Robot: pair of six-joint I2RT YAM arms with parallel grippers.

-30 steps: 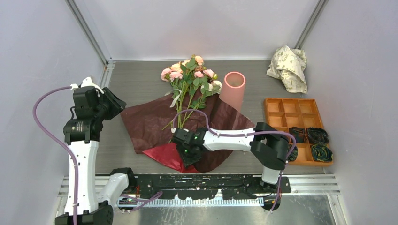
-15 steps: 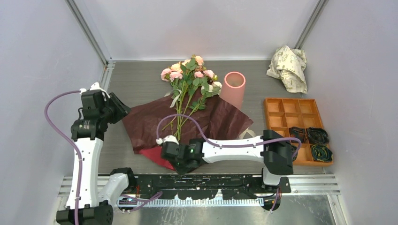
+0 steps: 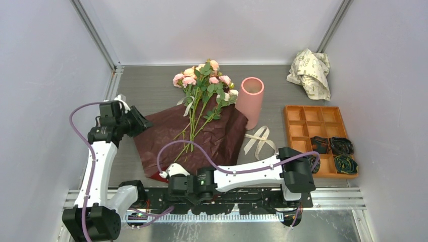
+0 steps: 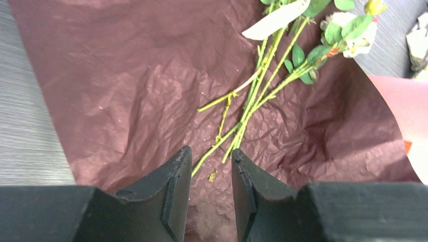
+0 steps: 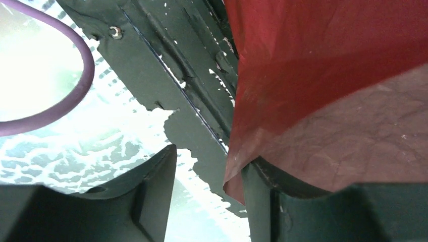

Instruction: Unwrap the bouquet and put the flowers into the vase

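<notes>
The bouquet lies unwrapped: the flowers (image 3: 202, 83), pink and peach blooms on thin green stems, rest on the spread dark red paper (image 3: 212, 136). The salmon-pink vase (image 3: 251, 98) stands just right of them. My left gripper (image 3: 143, 123) hovers open at the paper's left edge. In the left wrist view the left gripper (image 4: 209, 151) points at the stem ends (image 4: 242, 126), with the vase (image 4: 404, 116) at the right edge. My right gripper (image 3: 169, 181) sits low at the near rail. Its jaws (image 5: 209, 159) stand open, and the paper's corner (image 5: 328, 75) drapes over one finger.
A cream ribbon (image 3: 260, 141) lies loose on the table right of the paper. A crumpled cream printed paper (image 3: 309, 70) sits at the back right. The orange compartment tray (image 3: 303, 116) stands at the right, with dark items in its near cells. The black base rail (image 3: 242, 196) runs along the near edge.
My right gripper dragged the paper's near corner toward the rail, then opened. The paper shifted left and uncovered the ribbon. My left gripper moved right, to the paper's edge.
</notes>
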